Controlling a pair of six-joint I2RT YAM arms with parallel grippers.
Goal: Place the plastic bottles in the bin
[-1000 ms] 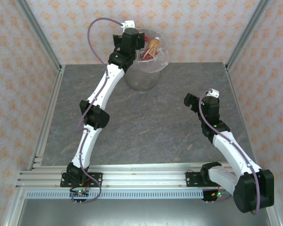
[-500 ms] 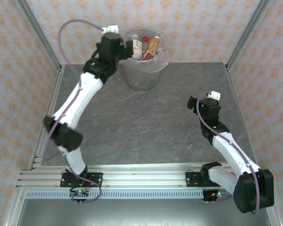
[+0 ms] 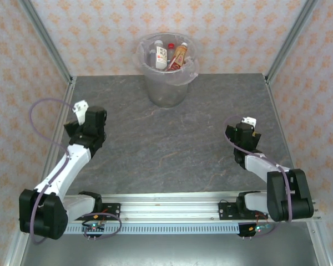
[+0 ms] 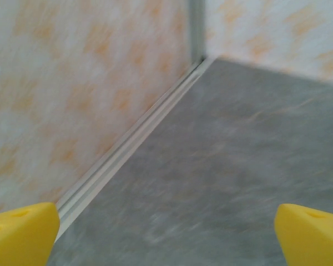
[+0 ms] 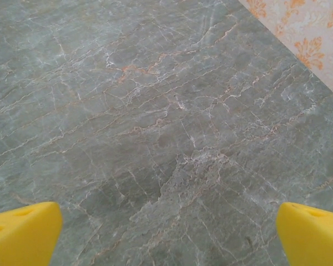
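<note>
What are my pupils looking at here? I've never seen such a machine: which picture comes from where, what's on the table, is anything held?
Two robot arms are bolted at the near edge of a grey table. The wide picture comes from a fixed camera above and behind them. The other two come from cameras on the wrists, each showing its own yellow fingertips at the bottom corners. At the table's far edge stands the bin, with plastic bottles inside. The left gripper and the right gripper are both open and hold nothing.
</note>
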